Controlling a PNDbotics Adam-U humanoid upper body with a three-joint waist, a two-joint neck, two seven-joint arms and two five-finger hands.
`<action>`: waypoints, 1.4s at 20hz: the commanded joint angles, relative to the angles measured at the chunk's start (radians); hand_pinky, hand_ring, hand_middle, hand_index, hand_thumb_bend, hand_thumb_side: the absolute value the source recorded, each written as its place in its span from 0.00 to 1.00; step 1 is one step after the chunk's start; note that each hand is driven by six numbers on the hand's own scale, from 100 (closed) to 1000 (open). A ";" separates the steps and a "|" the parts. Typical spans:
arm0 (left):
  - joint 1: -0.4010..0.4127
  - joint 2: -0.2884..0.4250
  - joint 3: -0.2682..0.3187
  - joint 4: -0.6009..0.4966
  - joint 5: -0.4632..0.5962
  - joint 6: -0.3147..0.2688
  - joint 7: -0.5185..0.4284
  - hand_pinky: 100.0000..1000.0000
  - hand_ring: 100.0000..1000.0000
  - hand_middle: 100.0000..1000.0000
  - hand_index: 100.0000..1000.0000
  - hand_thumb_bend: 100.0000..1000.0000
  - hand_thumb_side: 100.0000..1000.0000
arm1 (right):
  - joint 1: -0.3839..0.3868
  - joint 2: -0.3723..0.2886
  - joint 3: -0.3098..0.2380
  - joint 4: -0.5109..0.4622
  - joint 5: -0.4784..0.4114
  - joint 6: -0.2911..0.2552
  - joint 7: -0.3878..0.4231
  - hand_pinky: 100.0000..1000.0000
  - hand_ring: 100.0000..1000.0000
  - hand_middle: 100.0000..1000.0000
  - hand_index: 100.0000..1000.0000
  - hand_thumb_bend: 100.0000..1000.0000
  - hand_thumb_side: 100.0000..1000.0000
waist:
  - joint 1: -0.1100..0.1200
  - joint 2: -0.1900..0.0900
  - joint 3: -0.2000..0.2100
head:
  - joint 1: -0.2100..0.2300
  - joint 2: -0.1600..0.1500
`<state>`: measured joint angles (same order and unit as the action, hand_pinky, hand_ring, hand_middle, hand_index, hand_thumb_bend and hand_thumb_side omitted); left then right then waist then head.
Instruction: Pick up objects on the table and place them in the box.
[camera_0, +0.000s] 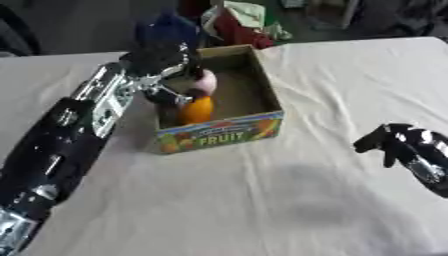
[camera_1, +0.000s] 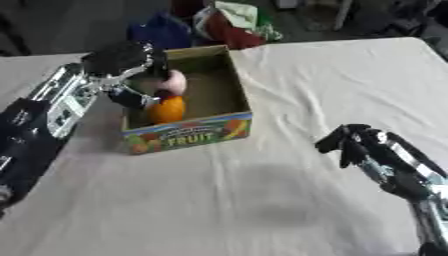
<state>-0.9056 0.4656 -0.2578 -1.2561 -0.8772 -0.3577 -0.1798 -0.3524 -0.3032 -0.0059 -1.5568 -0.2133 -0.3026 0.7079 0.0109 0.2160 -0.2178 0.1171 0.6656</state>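
One box (camera_0: 229, 131) stands slightly left of centre on the surface (camera_0: 289, 200). Inside, the left hand (camera_0: 166, 60) curls its fingers around one orange object (camera_0: 198, 110) beside one pink object (camera_0: 206, 81). The right hand (camera_1: 354, 142) hovers right, fingers curled, holding nothing.

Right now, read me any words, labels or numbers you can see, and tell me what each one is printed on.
"FRUIT": large pale letters on the colourful front panel of the cardboard box.
A smaller line of print sits above that word on the same panel, too blurred to read.
No readable text shows on the left hand, the right hand or the table.
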 joint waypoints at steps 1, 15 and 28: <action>0.001 0.076 0.038 -0.138 0.130 0.049 0.013 0.53 0.41 0.43 0.76 0.10 0.08 | -0.013 -0.018 -0.011 -0.010 -0.002 0.000 -0.003 0.70 0.71 0.56 0.39 0.00 0.54 | -0.001 -0.018 0.007 | -0.009 -0.010; 0.460 0.148 0.236 -0.638 0.732 0.262 0.147 0.47 0.36 0.37 0.68 0.00 0.33 | -0.016 -0.032 -0.031 -0.015 -0.009 0.000 -0.020 0.70 0.71 0.56 0.39 0.00 0.53 | -0.001 -0.018 0.070 | -0.036 -0.011; 0.718 -0.024 0.297 -0.717 0.788 0.295 0.147 0.47 0.37 0.39 0.69 0.00 0.48 | -0.020 -0.028 -0.035 -0.020 -0.024 0.010 -0.028 0.70 0.71 0.56 0.48 0.00 0.52 | -0.002 -0.025 0.086 | 0.029 0.057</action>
<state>-0.1830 0.4408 0.0284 -1.9651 -0.0862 -0.0645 -0.0250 -0.3604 -0.3117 -0.0311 -1.5570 -0.2300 -0.2942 0.6818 0.0100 0.2082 -0.1304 0.1395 0.7089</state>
